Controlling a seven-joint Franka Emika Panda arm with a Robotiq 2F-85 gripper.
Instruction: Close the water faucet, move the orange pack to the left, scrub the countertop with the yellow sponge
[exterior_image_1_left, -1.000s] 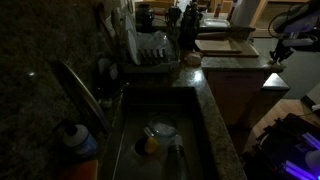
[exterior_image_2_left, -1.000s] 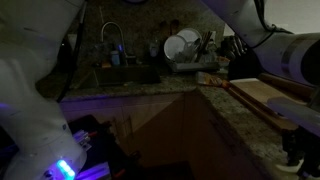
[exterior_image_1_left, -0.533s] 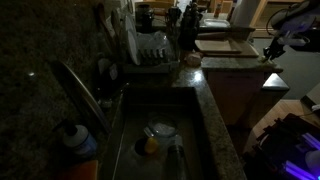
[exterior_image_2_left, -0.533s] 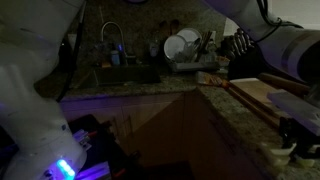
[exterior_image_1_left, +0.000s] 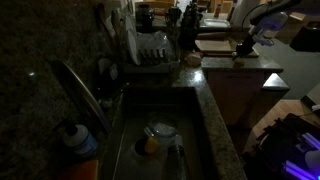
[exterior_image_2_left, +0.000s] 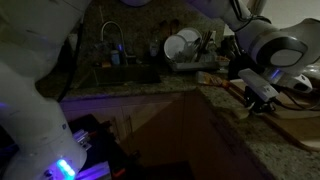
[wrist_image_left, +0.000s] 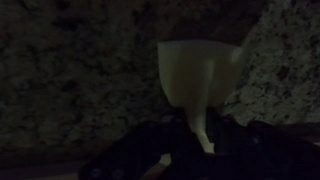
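Observation:
In the wrist view my gripper (wrist_image_left: 200, 138) is shut on the yellow sponge (wrist_image_left: 198, 70), a pale block that juts out over the dark speckled countertop (wrist_image_left: 70, 70). Both exterior views show the gripper (exterior_image_1_left: 243, 46) (exterior_image_2_left: 262, 100) low over the countertop (exterior_image_1_left: 216, 100) (exterior_image_2_left: 245, 140), beside the cutting board. The water faucet (exterior_image_1_left: 75, 90) (exterior_image_2_left: 112, 38) slants over the sink, far from the gripper. A small tan thing by the dish rack looks like the orange pack (exterior_image_1_left: 193, 60) (exterior_image_2_left: 208, 77); it is too dark to be sure.
A dish rack (exterior_image_1_left: 150, 50) (exterior_image_2_left: 177, 67) with plates stands behind the sink. A wooden cutting board (exterior_image_1_left: 225, 45) (exterior_image_2_left: 295, 115) lies by the gripper. In the sink (exterior_image_1_left: 195, 125) are a white dish (exterior_image_1_left: 160, 129) and a yellow-orange lump (exterior_image_1_left: 150, 145). A white pump bottle (exterior_image_1_left: 75, 145) with a blue label stands near the faucet.
The arm has swung from the counter's outer end toward the cutting board and sink side, carrying the sponge. Nothing else has moved.

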